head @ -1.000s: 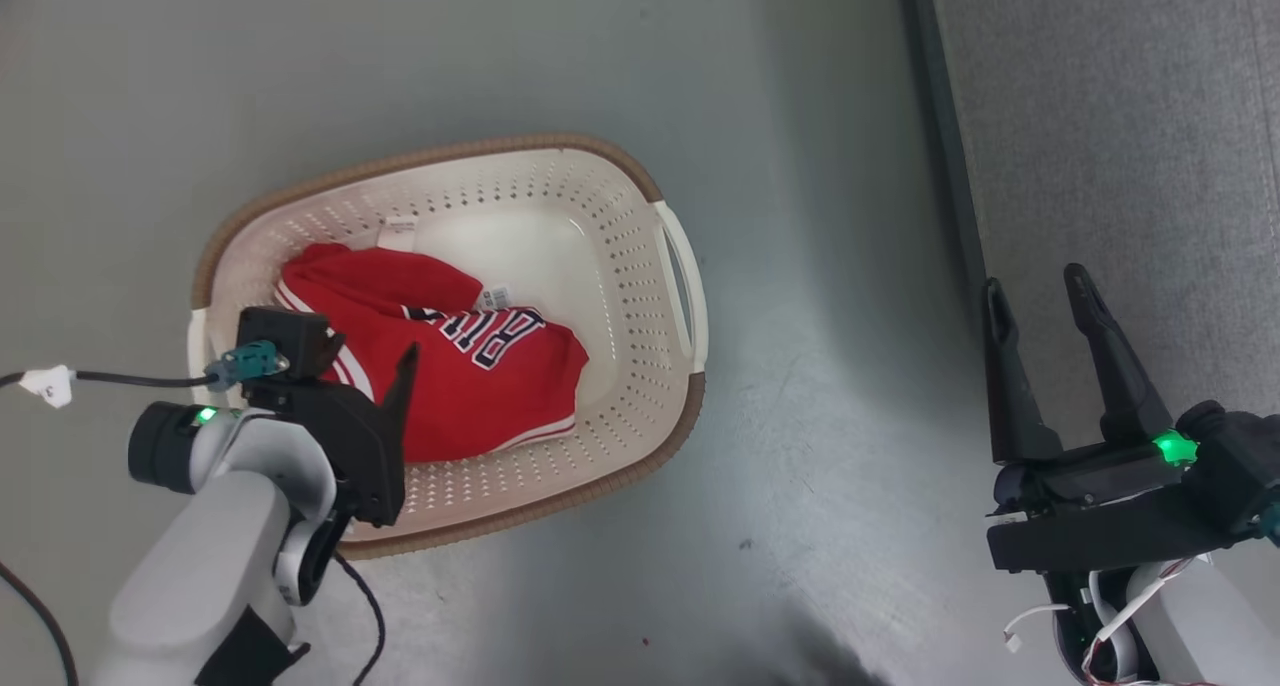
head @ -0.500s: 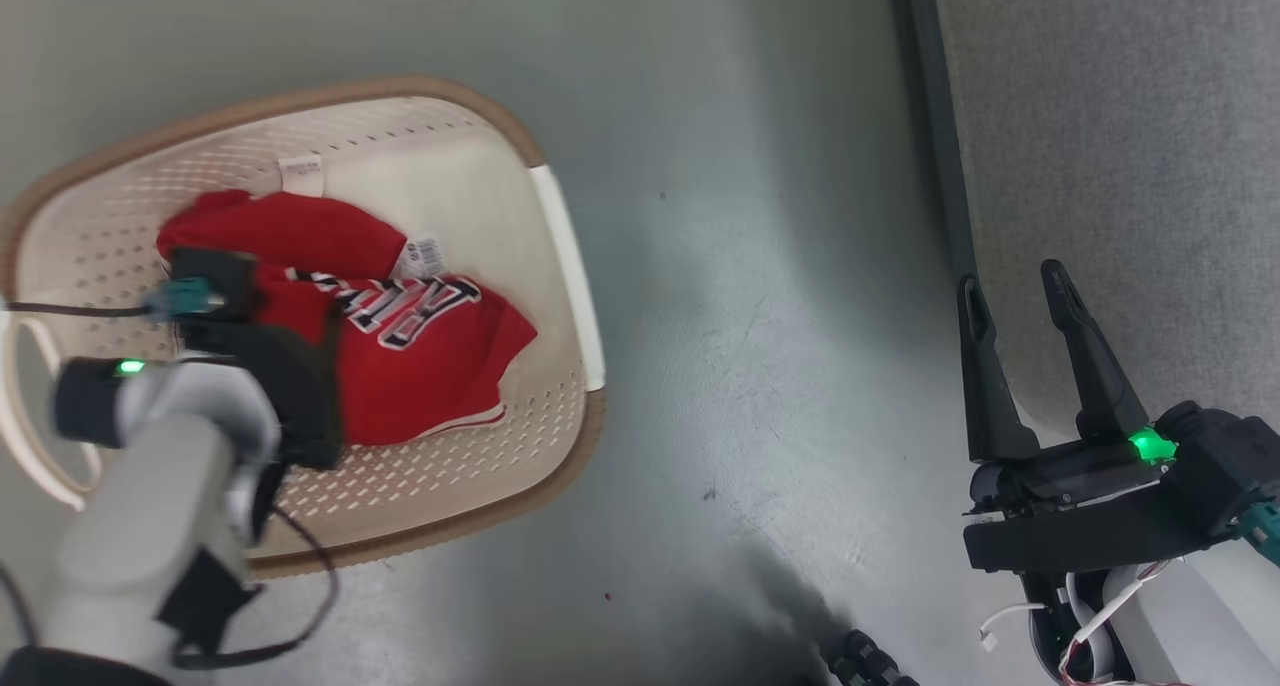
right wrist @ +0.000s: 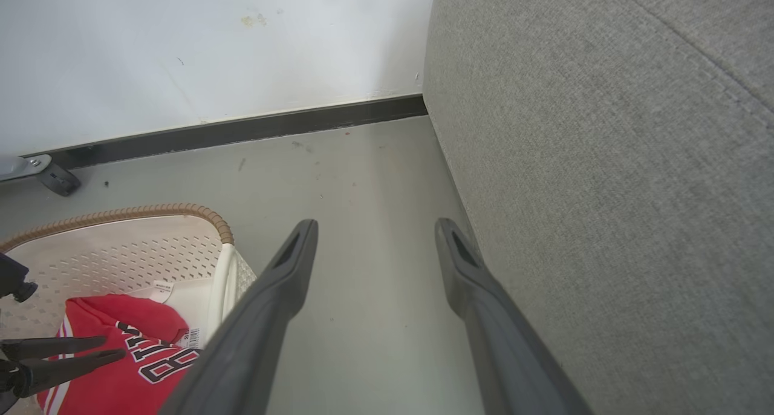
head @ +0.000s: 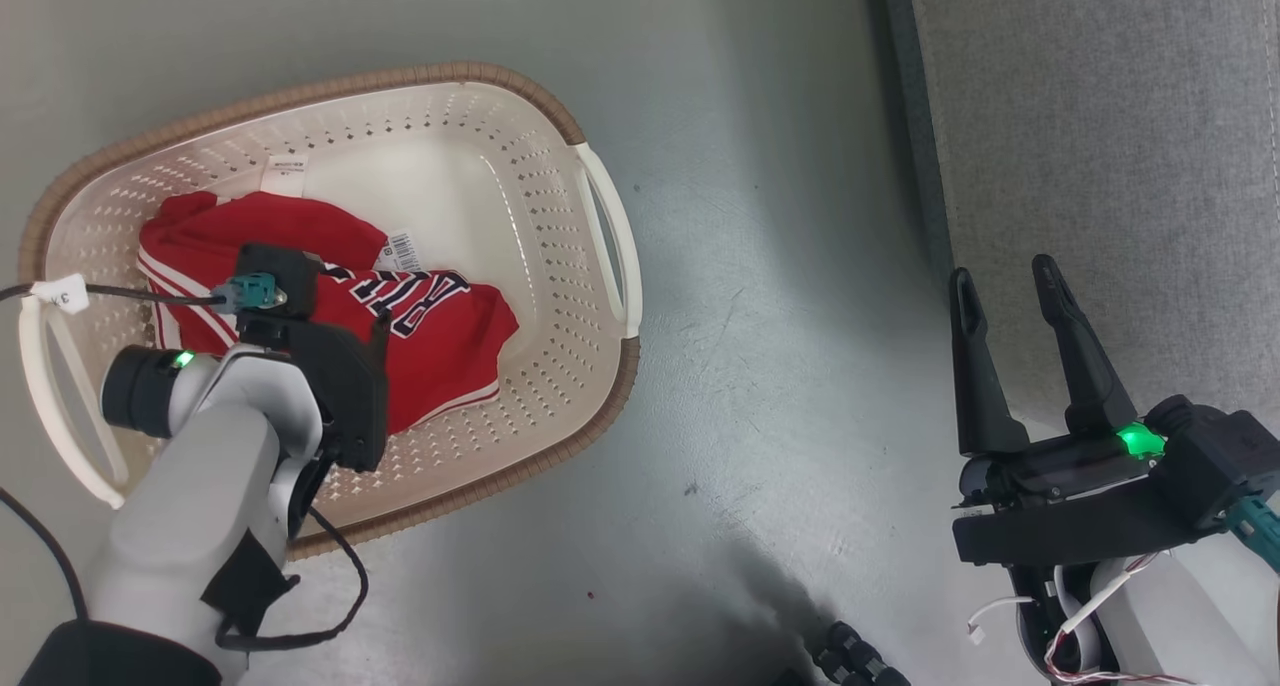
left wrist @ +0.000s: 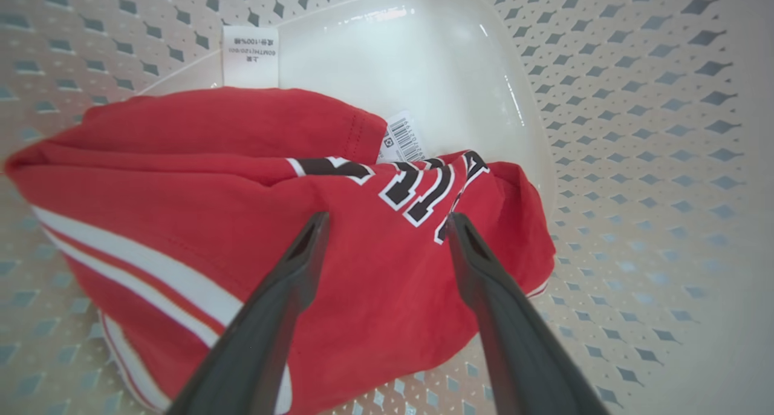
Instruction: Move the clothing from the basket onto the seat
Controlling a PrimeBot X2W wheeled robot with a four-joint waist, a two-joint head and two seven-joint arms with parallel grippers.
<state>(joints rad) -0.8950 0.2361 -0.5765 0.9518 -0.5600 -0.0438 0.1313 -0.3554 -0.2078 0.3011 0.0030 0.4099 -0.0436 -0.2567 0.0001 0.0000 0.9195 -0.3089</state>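
A grey floor [head: 760, 266] carries the basket [head: 470, 136], with the seat [head: 1100, 116] off to its right. The clothing [head: 440, 336] lies bunched in the basket's left half, lettered side up. The left hand [left wrist: 387, 221] hangs just above it, released, fingers spread either side of the lettered fold. The right hand [head: 1003, 271], also released and empty, sits near the seat's edge. To grasp well, I would sink the fingers deep into the thick fold so both layers come. They should stay off the perforated wall and clench firmly before lifting clear.
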